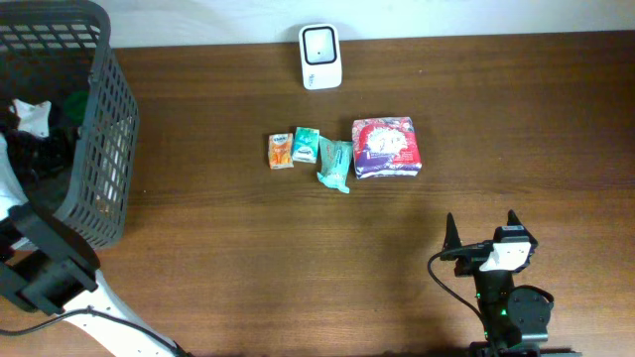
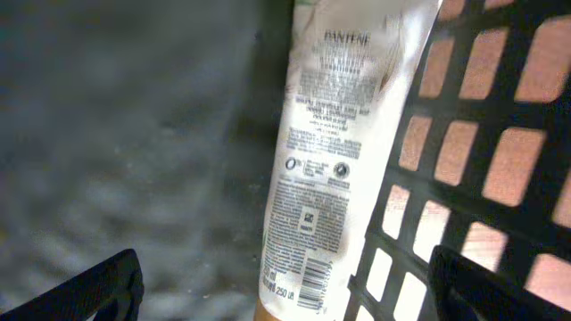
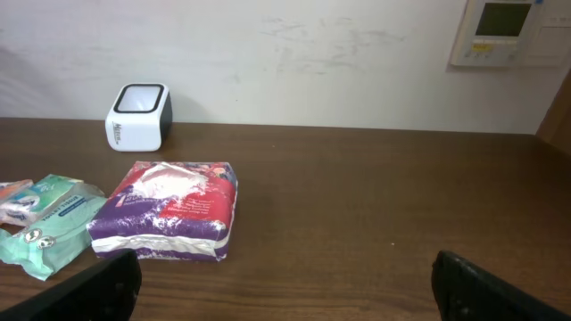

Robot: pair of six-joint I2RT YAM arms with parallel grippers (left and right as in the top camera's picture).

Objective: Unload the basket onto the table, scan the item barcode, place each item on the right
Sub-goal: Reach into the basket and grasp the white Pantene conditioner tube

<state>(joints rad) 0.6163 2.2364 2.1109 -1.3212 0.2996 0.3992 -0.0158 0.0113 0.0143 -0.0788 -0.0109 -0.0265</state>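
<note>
Jaws of the left gripper point(image 2: 285, 292) stand spread wide, one dark finger at each lower corner of the left wrist view, and they hold nothing. Just ahead of them a white Pantene tube point(image 2: 335, 152) leans along the mesh wall of a dark grey basket point(image 1: 104, 149). Its printed back faces the camera, with the barcode point(image 2: 308, 267) near its lower end. Whether the fingers touch the tube cannot be told. The basket stands well to the left of the white scanner point(image 1: 320, 57), at the table's far left corner, so the tube is well apart from the scanner.

The right gripper point(image 1: 481, 222) is likewise spread wide and empty. It hovers over the brown table point(image 1: 248, 258), well in front of the scanner and to its right, with its fingers pointing toward the far wall.

Between that gripper and the scanner lies a row of four packs. A purple and red pack point(image 1: 387, 147) lies in front of the scanner and a little to its right. A teal packet point(image 1: 334, 165) lies almost straight in front of the scanner. A green-and-white packet point(image 1: 305, 145) and an orange packet point(image 1: 281, 151) lie in front of it and slightly left. The scanner sits at the table's far edge, near the pale wall.
</note>
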